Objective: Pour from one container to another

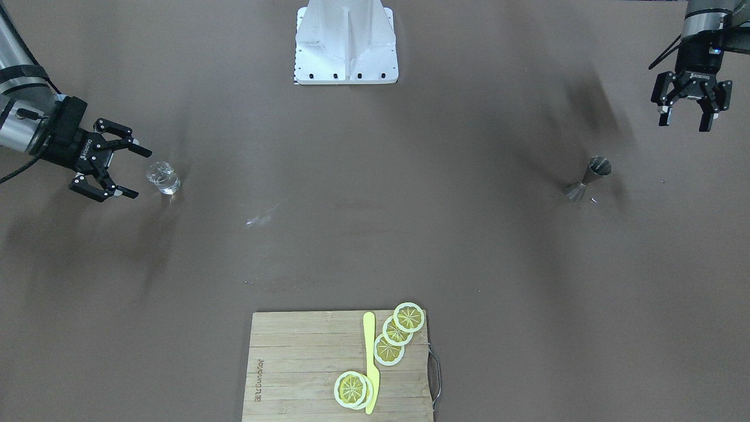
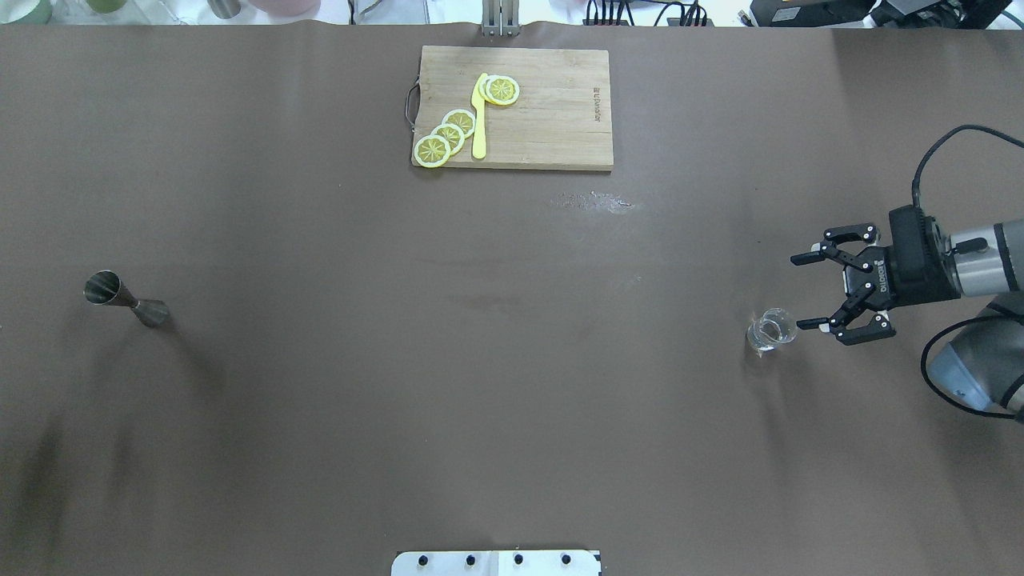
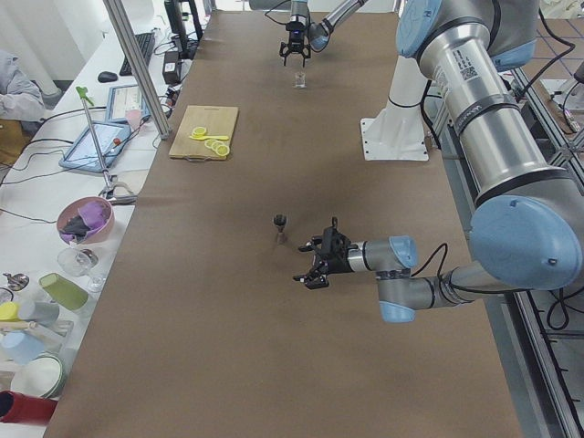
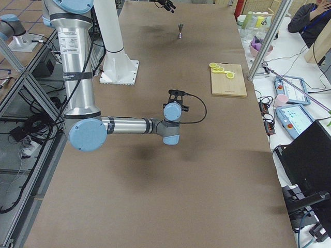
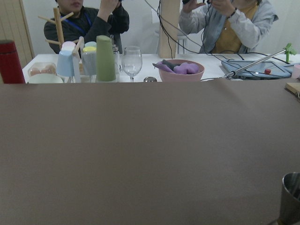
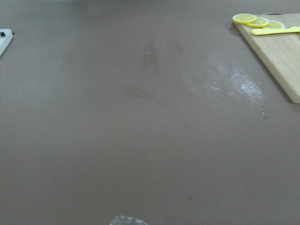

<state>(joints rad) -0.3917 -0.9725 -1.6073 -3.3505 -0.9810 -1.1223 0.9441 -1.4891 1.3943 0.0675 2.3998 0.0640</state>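
Observation:
A small clear glass [image 1: 163,177] [image 2: 770,330] stands upright on the brown table at the robot's right. My right gripper [image 1: 139,173] [image 2: 802,292] lies sideways just behind it, open, with its fingertips short of the glass and nothing held. Only the glass rim [image 6: 127,220] shows at the bottom of the right wrist view. A steel jigger [image 1: 589,179] [image 2: 124,298] [image 3: 280,228] stands upright at the robot's left. My left gripper [image 1: 684,123] [image 3: 315,260] hangs open and empty above the table, apart from the jigger. The jigger [image 5: 291,199] shows at the bottom right of the left wrist view.
A wooden cutting board [image 2: 552,104] with lemon slices [image 2: 448,136] and a yellow knife [image 2: 479,116] lies at the far middle edge. A wet smear [image 2: 596,202] marks the table near it. The robot base [image 1: 347,44] stands at the near edge. Cups, bowls and people are beyond the table's far edge.

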